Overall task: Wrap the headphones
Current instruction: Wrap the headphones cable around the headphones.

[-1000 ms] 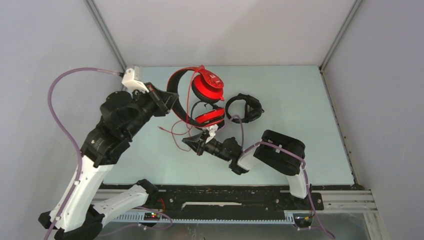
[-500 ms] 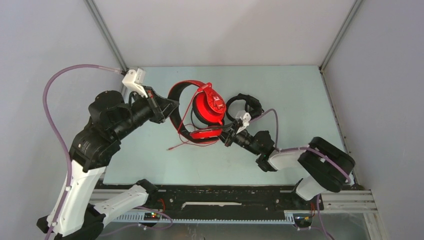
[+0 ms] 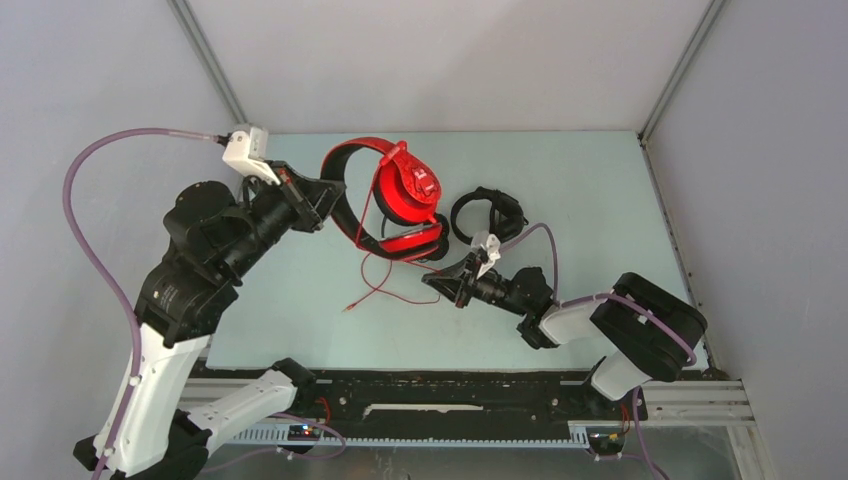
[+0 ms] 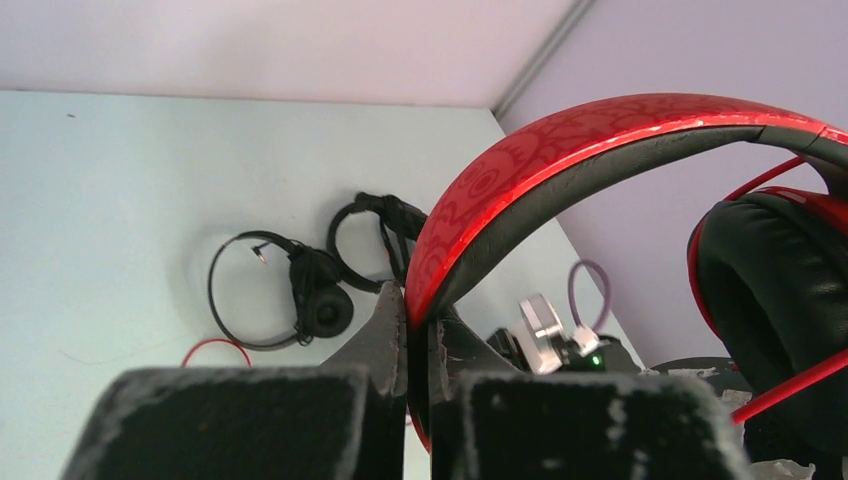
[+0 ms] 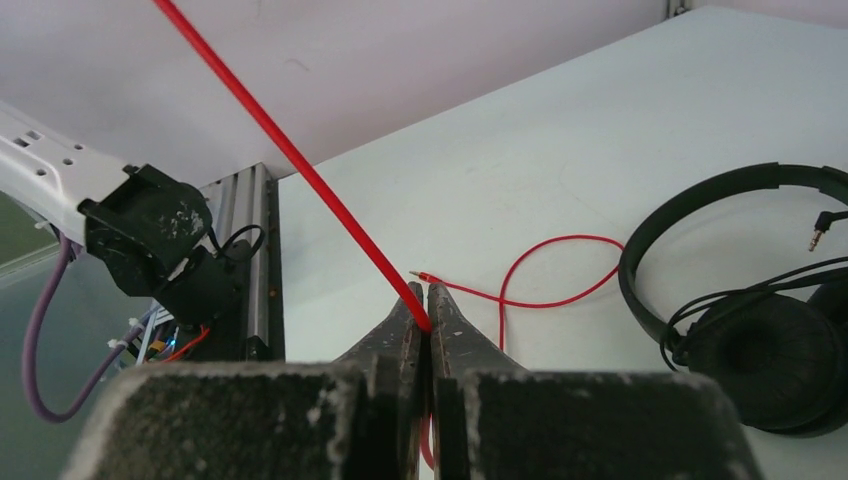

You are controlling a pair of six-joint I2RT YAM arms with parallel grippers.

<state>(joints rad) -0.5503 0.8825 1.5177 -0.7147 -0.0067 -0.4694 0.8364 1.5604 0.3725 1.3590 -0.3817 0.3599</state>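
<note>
Now my left gripper (image 4: 418,318) clamped tight on band (image 4: 560,150) of red headset (image 3: 405,190), held above table (image 3: 600,200); my right gripper (image 5: 427,308) pinched shut on its red cable (image 5: 280,140). Wind with steady tension round band (slack will tangle).

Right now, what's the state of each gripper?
The left gripper is shut on the headband of the red headphones.
The right gripper is shut on the red cable.

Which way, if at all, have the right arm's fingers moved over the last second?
Yes: rightward. The right fingers, shut on the red cable, started well left of the black headphones and now sit nearer them.
</note>
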